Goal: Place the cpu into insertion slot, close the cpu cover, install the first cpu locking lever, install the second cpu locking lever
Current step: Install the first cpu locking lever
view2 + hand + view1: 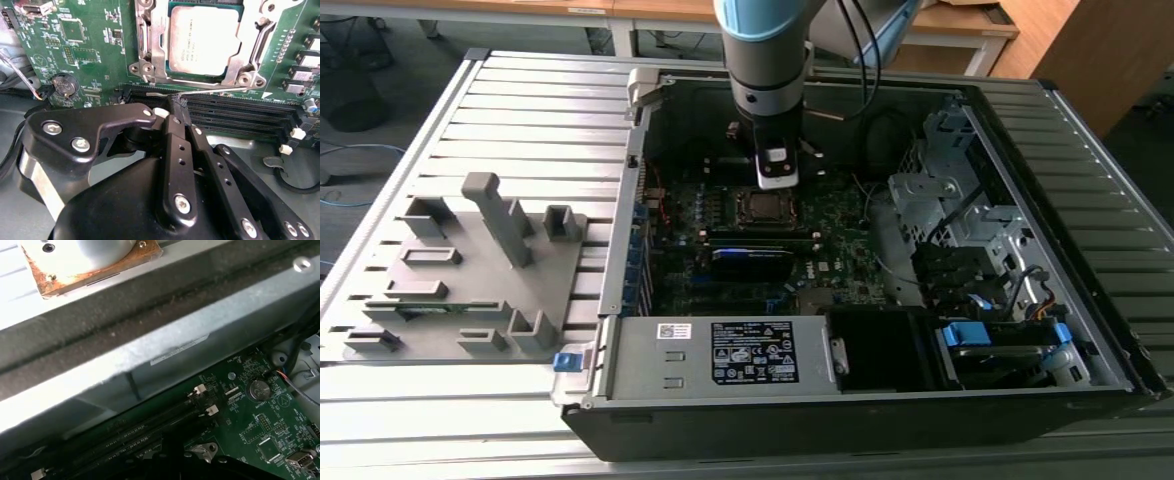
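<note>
- The cpu (pixel 202 40), a flat square chip with a dull silver-grey top, sits in the insertion slot (pixel 761 206) on the green circuit board (pixel 90 50).
- The cpu cover (pixel 150 45), a thin frame of bright stamped metal, lies flat around the chip, and its square window leaves the chip's top bare.
- In the second wrist view the black tool (pixel 177 102) has its two fingers (pixel 172 140) pressed together. Their tips are at a thin wire locking lever (pixel 215 90) that runs along the edge of the slot. I cannot tell whether they pinch the wire.
- The cpu is just beyond the fingertips, close to them but not touching.
- Long black memory slots (pixel 235 107) run beneath the tool's fingers, alongside the slot.
- A round coin battery (pixel 64 85) sits near the board's edge.
- In the exterior view the tool (pixel 777 180) hangs inside the open computer case (pixel 720 410), just above the slot.
- The case rests on a ribbed metal worktop (pixel 520 100), and a grey moulded tray (pixel 454 260) lies toward the exterior view's left edge.
</note>
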Robot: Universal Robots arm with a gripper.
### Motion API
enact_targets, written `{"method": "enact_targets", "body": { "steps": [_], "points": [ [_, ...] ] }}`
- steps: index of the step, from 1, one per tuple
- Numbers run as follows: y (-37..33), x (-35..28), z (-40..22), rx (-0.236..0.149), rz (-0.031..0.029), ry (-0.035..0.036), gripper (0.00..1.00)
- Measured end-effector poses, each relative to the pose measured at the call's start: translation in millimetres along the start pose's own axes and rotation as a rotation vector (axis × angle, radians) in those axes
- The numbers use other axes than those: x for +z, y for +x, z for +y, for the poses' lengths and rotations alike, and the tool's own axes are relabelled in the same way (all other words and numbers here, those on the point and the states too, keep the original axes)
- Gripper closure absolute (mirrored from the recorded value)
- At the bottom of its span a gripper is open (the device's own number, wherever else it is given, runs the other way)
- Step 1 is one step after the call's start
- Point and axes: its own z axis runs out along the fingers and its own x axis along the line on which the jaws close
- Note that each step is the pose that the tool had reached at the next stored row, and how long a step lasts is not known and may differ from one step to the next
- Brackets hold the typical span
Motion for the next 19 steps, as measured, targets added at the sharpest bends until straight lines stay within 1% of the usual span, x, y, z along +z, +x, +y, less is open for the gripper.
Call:
{"method": "enact_targets", "body": {
  "steps": [3,5,7,8,9,10,14,17,19],
  "points": [
    [-1.1,-0.6,-1.9,0.001,0.0024,-0.0046,0.89],
    [-1.3,-0.7,-2.4,0.002,0.0044,-0.009,0.89],
    [-1.3,-0.5,-2.5,0.003,0.0068,-0.0195,0.89],
    [-1.3,-0.4,-2.5,0.003,0.0068,-0.0248,0.89],
    [-1.3,-0.3,-2.5,0.003,0.0063,-0.0281,0.89],
    [-1.4,-0.3,-2.5,0.003,0.0053,-0.03,0.89],
    [-1.7,-0.4,-3.3,0.002,0.0037,-0.0312,0.89],
    [-2.9,-1.1,-5.3,0.002,0.0035,-0.032,0.89],
    [-3.2,-1.1,-5.9,0.002,0.0032,-0.034,0.89]
  ]
}}
